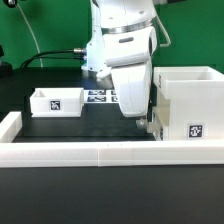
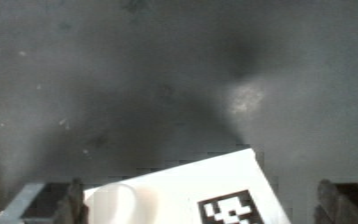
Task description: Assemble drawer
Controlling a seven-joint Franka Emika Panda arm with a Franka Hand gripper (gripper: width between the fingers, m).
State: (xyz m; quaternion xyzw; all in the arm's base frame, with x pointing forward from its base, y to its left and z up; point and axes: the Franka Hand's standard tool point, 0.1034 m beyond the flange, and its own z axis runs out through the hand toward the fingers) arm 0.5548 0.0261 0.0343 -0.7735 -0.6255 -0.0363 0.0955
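Note:
The tall white box shell (image 1: 186, 100) stands at the exterior view's right, with a tag on its front. One small white tray (image 1: 57, 101) sits at the left on the black table. My gripper (image 1: 141, 120) points down just beside the shell's left side. A second white tagged part, probably the other tray (image 1: 153, 125), is mostly hidden behind it. In the wrist view my gripper (image 2: 194, 205) is open. Its fingers (image 2: 51, 203) stand wide on either side of a white tagged part (image 2: 167, 195) without touching it. I cannot tell whether this part sits inside the shell.
The marker board (image 1: 100, 96) lies flat behind my arm. A long low white wall (image 1: 90, 150) borders the table's near edge and left end. A black cable (image 1: 50, 57) runs along the back left.

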